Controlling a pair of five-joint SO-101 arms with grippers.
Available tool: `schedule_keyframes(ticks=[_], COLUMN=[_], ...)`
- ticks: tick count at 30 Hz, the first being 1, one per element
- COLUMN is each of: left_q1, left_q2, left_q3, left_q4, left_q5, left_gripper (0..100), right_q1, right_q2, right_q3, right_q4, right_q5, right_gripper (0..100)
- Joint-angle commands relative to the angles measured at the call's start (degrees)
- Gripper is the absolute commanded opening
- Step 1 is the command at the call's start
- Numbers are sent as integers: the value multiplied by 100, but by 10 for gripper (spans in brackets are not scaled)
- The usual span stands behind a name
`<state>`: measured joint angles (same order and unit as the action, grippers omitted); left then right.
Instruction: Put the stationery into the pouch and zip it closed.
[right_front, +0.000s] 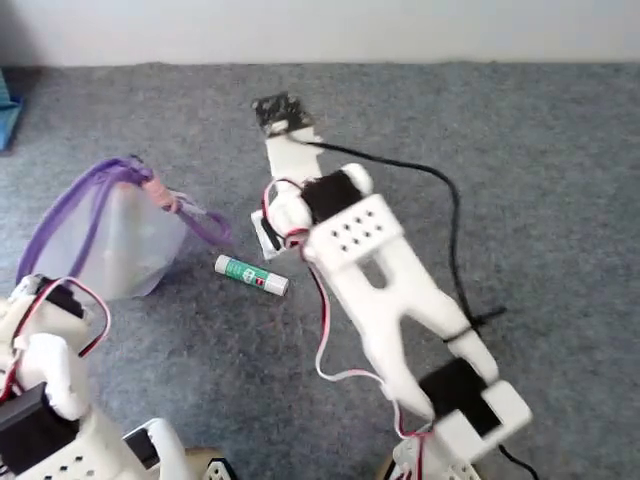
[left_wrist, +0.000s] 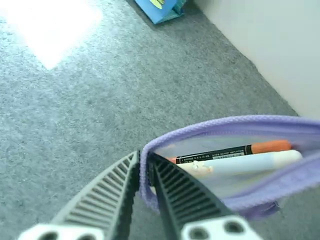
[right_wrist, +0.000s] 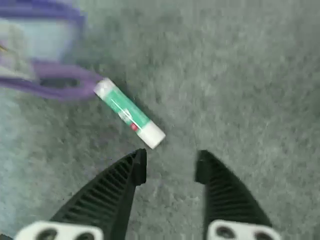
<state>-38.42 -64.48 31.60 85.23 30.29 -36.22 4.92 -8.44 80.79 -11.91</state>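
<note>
The step in hand appeared to be the loading of the pouch, with the zipping not yet begun. The left gripper was closed tight on the purple rim of the pouch, pinching the fabric between its ribbed jaws and holding the mouth open. Just past that pinch, inside the clear pouch, lay an orange-capped pen and a white pen side by side. The right gripper hung over the grey carpet with its jaws partly open, holding nothing and touching nothing. A green and white glue stick lay flat on the carpet just beyond its fingertips, slanted across the line of the jaws, its far end close to the pouch's purple edge. The next move likely called for the right gripper to go forward and down until the jaws straddled the glue stick, perhaps with a turn of the wrist to meet it squarely. Far beyond the left gripper, a blue box stood by the wall.
</note>
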Motion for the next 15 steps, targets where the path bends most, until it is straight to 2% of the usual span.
schedule_keyframes(ticks=[1,8,15], left_q1=[-290,-369,-360], left_q2=[18,18,18], left_q3=[-40,-40,-31], left_q4=[-185,-167,-158], left_q5=[-26,-26,-26], left_gripper=[13,13,13], right_q1=[-338,-831,-822], right_q2=[400,1279,2097], right_q3=[-53,-62,-316], right_q4=[13,-567,-936], right_q5=[440,1099,1196], right_gripper=[305,285,285])
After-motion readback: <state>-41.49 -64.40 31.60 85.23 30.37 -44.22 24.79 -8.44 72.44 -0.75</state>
